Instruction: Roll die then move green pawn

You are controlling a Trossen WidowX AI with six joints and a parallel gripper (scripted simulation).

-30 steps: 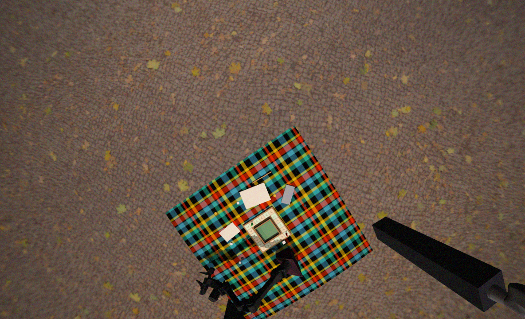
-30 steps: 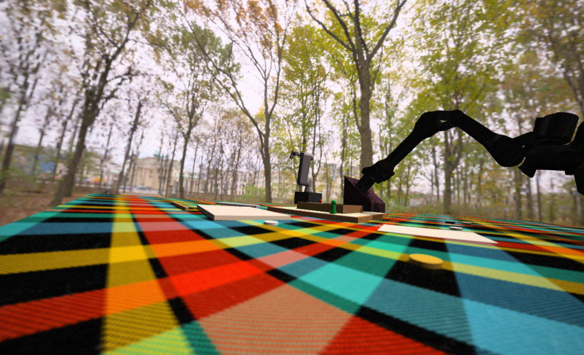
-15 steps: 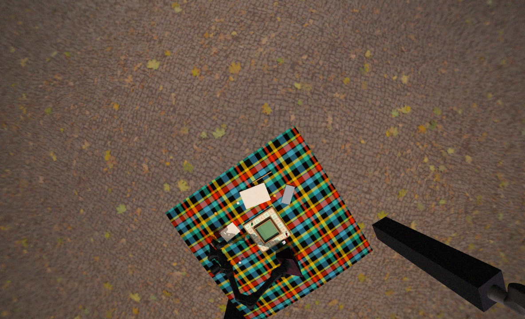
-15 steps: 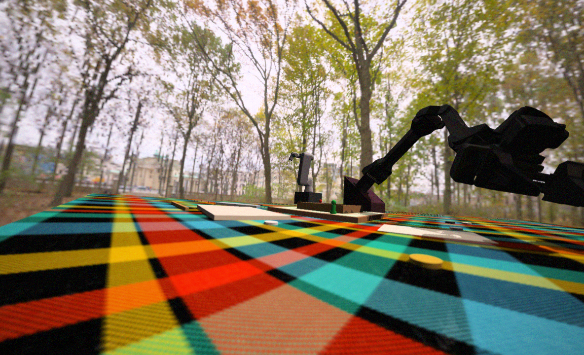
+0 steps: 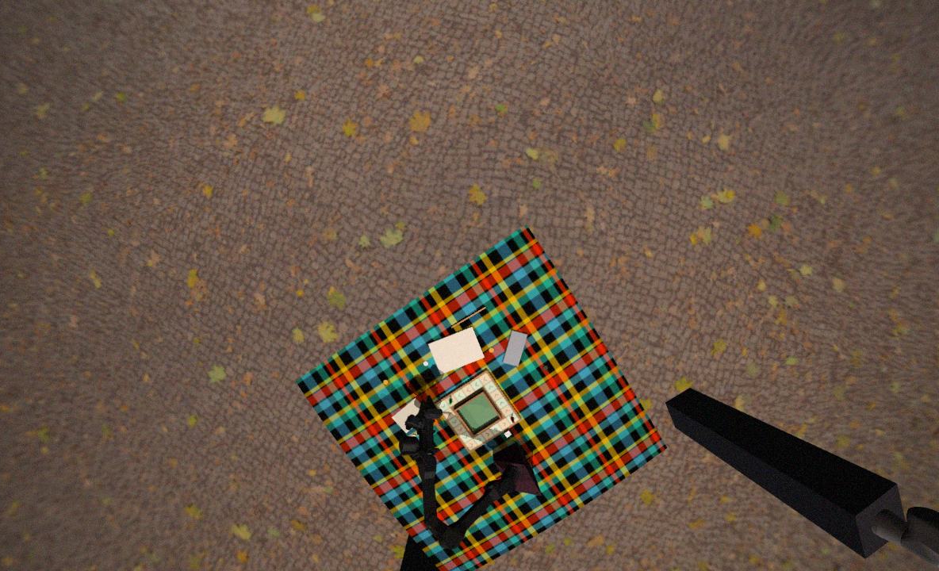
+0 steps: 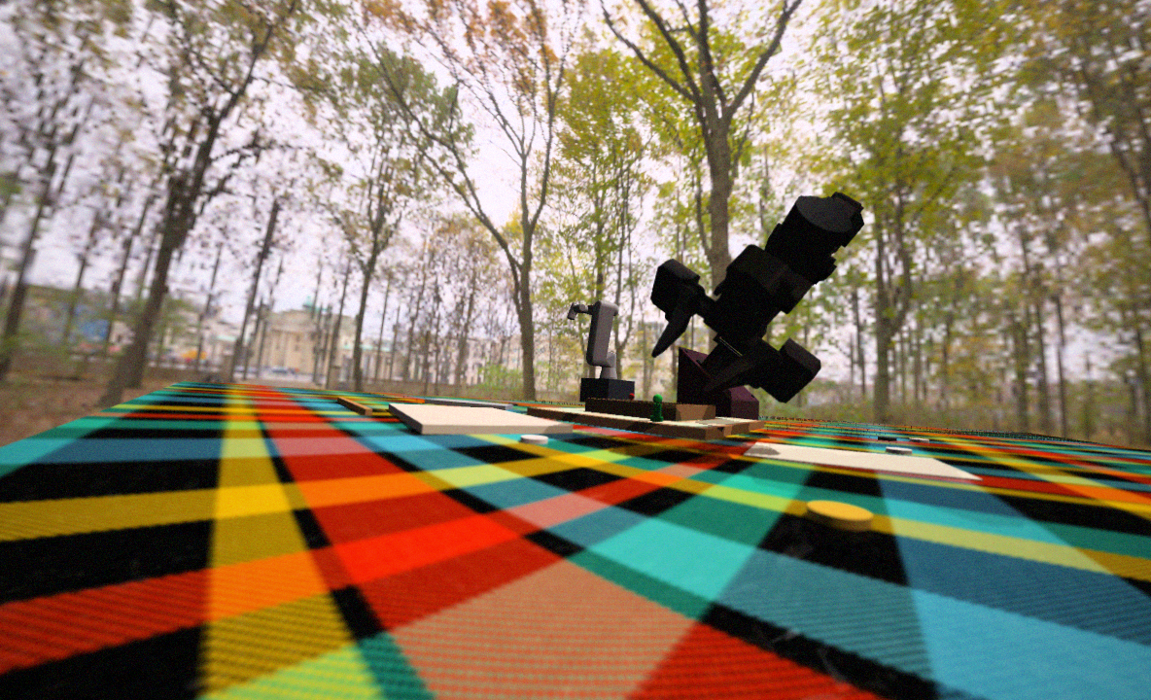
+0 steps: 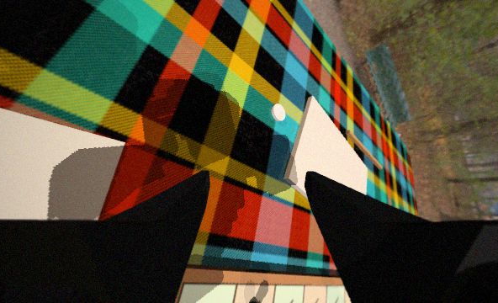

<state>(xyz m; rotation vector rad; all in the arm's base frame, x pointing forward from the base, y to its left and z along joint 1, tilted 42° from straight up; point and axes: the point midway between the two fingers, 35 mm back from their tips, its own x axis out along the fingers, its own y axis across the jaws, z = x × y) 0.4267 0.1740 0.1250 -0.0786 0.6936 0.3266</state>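
Note:
My gripper is partly open with nothing between the fingers, held above the blanket just left of the board in the top view. The game board carries arrows and surrounds the green-floored tray, which holds no die. The green pawn stands upright on the left part of the track. The dark red pawn stands near the board's right corner. The white die lies by the board's lower right edge; its pips are too small to read.
A white card lies partly under my arm. A thick white slab, a grey box and a thin stick lie beyond the board. White disc and yellow disc lie on the blanket.

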